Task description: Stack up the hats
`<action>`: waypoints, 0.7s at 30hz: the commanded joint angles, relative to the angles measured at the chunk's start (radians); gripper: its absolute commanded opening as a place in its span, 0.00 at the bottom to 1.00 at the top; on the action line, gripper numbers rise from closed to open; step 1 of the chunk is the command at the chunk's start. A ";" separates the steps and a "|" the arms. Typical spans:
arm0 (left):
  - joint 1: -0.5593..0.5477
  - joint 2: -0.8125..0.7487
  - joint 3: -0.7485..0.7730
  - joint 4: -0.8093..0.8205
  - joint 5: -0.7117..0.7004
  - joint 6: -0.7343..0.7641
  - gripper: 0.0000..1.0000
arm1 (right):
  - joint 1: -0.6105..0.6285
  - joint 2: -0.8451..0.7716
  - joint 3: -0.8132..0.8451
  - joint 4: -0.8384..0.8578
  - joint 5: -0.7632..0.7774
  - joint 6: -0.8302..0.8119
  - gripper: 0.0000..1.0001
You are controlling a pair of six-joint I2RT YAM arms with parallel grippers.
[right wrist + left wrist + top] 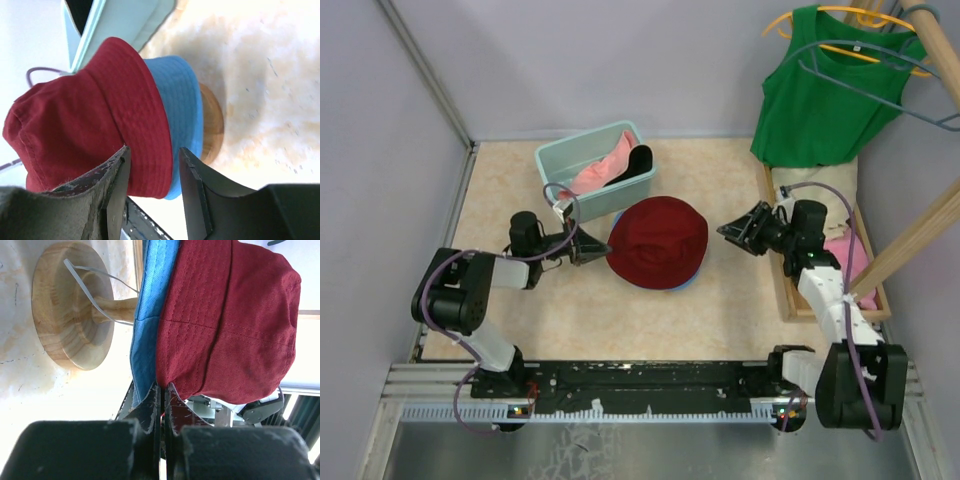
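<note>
A dark red hat point(658, 240) sits on top of a blue hat point(682, 287), whose edge shows under its near side. Both rest on a round wooden stand point(70, 305). My left gripper point(600, 250) is shut on the left brim of the dark red hat point(225, 325), right beside the blue hat point(150, 315). My right gripper point(728, 232) stands open just off the stack's right edge. In its wrist view the red hat's brim point(145, 125) and the blue hat's brim point(182, 105) show beyond the gap between the fingers point(152, 160).
A teal basket point(560, 160) behind the stack holds pink fabric point(602, 173) and a dark item. A wooden tray point(785, 280) on the right holds more pink fabric point(848, 258). A green tank top point(820, 95) hangs on a rack at the back right.
</note>
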 commanded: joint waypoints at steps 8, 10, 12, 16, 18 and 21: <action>0.018 0.016 0.139 -0.276 0.068 0.133 0.00 | -0.012 0.265 -0.063 0.717 -0.303 0.197 0.45; 0.018 0.018 0.149 -0.289 0.069 0.135 0.00 | -0.012 0.319 -0.072 0.816 -0.320 0.241 0.45; 0.018 0.020 0.157 -0.298 0.068 0.139 0.00 | -0.011 0.368 -0.081 0.911 -0.332 0.293 0.46; 0.018 0.017 0.164 -0.318 0.062 0.150 0.00 | -0.010 0.436 -0.083 0.981 -0.356 0.321 0.50; 0.018 0.015 0.165 -0.323 0.058 0.154 0.00 | -0.008 0.439 -0.084 0.966 -0.364 0.305 0.51; 0.018 0.016 0.163 -0.325 0.056 0.156 0.00 | 0.004 0.454 -0.093 1.013 -0.377 0.344 0.48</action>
